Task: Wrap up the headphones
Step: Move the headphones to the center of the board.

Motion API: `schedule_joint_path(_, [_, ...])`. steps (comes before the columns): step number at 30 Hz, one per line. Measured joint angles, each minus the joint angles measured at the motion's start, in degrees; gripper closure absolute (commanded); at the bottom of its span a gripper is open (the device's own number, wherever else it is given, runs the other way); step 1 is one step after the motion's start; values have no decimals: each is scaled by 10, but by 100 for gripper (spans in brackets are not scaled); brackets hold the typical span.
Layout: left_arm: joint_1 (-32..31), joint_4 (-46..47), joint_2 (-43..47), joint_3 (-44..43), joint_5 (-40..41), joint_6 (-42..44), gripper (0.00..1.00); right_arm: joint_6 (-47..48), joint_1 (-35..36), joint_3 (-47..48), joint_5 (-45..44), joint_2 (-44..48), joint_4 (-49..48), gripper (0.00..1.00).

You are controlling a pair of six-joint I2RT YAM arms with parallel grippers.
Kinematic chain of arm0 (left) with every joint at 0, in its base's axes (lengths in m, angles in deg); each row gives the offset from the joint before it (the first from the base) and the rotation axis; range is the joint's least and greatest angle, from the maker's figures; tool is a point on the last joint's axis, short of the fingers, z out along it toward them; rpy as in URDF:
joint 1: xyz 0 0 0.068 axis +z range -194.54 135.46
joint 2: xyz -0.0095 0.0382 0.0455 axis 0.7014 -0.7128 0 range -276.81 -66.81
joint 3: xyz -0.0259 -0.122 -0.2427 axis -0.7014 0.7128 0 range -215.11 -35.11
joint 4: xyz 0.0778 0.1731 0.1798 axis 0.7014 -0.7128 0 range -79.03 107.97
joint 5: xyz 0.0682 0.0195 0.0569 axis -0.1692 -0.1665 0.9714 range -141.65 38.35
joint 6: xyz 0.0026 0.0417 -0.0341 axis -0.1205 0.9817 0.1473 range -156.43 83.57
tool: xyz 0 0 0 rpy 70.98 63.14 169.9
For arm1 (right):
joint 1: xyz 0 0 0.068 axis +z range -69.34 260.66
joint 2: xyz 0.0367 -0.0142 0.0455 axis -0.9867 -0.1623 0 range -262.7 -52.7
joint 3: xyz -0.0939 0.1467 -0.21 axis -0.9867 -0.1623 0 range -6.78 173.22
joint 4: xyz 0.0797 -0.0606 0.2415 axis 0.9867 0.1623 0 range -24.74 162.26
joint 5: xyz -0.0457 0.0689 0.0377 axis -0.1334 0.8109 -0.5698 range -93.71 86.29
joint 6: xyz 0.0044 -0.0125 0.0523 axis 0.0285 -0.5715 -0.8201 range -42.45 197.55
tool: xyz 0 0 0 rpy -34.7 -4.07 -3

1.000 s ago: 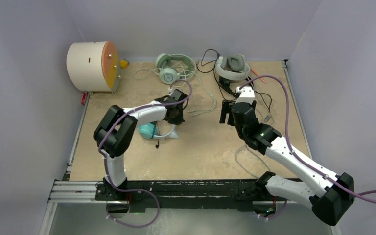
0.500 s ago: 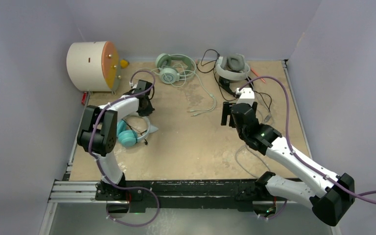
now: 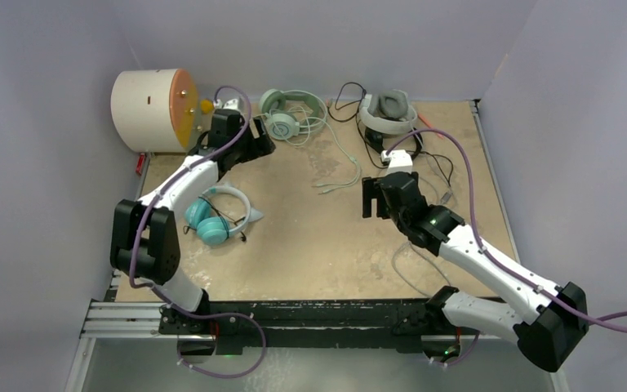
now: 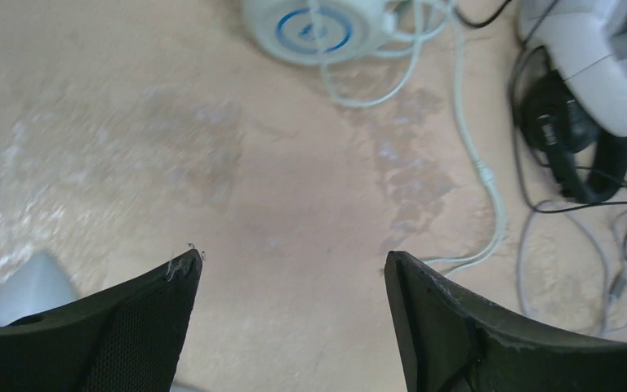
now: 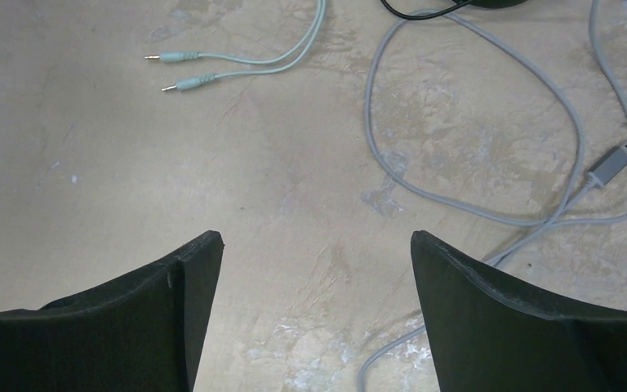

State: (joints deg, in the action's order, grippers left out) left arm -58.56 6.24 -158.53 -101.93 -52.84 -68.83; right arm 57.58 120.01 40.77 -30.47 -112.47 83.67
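Small teal-cupped headphones (image 3: 212,217) with a white band lie on the left of the table, free of both grippers. My left gripper (image 3: 263,147) (image 4: 290,261) hangs open and empty just left of the mint-green headphones (image 3: 282,114), whose round cup (image 4: 314,24) shows at the top of the left wrist view. The white-and-grey headphones (image 3: 388,110) (image 4: 604,57) sit at the back with the thin black headphones (image 3: 380,149) (image 4: 567,147) just in front of them. My right gripper (image 3: 370,198) (image 5: 317,237) is open over bare table, near the mint plugs (image 5: 180,69).
A cream drum (image 3: 151,110) with an orange face stands at the back left, close to the left arm. A mint cable (image 3: 344,167) (image 4: 473,163) trails across the middle. A grey cable (image 5: 473,147) with a USB plug (image 5: 612,163) loops by the right gripper.
The left gripper dragged the teal headphones to the left, let go and opened, then swung back toward the mint-green headphones. The right gripper sank slightly.
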Motion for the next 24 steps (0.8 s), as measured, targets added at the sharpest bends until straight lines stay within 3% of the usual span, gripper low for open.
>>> schedule_joint_path(4, [-3, 9, -59, -90, -36, 10, 18, 0, 0, 0, 19, 5, 0, 13])
schedule_joint_path(12, [-35, 14, -280, -401, -98, 68, 22, 3, 0, 0, 29, 22, 0, 13])
schedule_joint_path(21, [-51, 7, -499, -625, -135, 126, 23, 5, 0, -1, 27, 101, -4, 13])
schedule_joint_path(24, [-54, 4, -555, -663, -137, 146, 23, 5, 0, -2, 22, 139, -7, 14])
